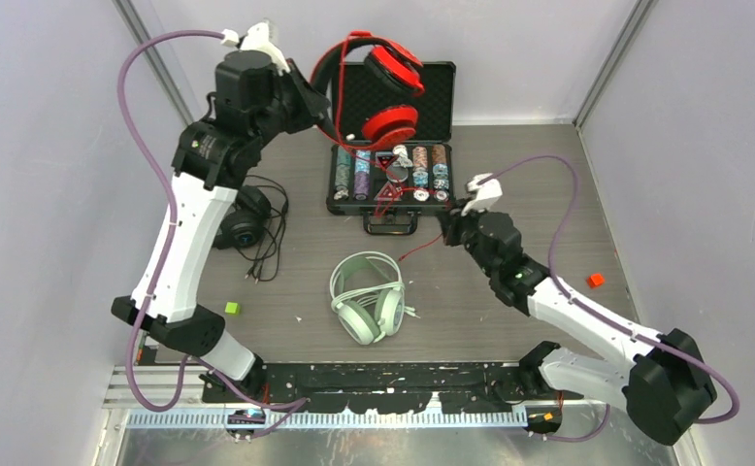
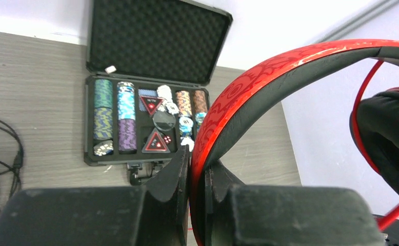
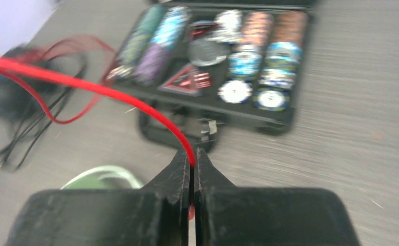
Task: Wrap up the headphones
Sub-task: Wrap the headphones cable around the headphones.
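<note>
My left gripper is shut on the headband of the red headphones and holds them high over the open case; the red band passes between the fingers. My right gripper is shut on the red cable, which runs from its tips up to the left. The cable hangs down across the case. The mint-green headphones lie on the table centre with their white cable. The black headphones lie at the left, partly hidden under my left arm, black cable loose beside them.
An open black case of poker chips stands at the back centre, lid up. A small green block lies at front left and a small red block at right. Grey walls close in both sides.
</note>
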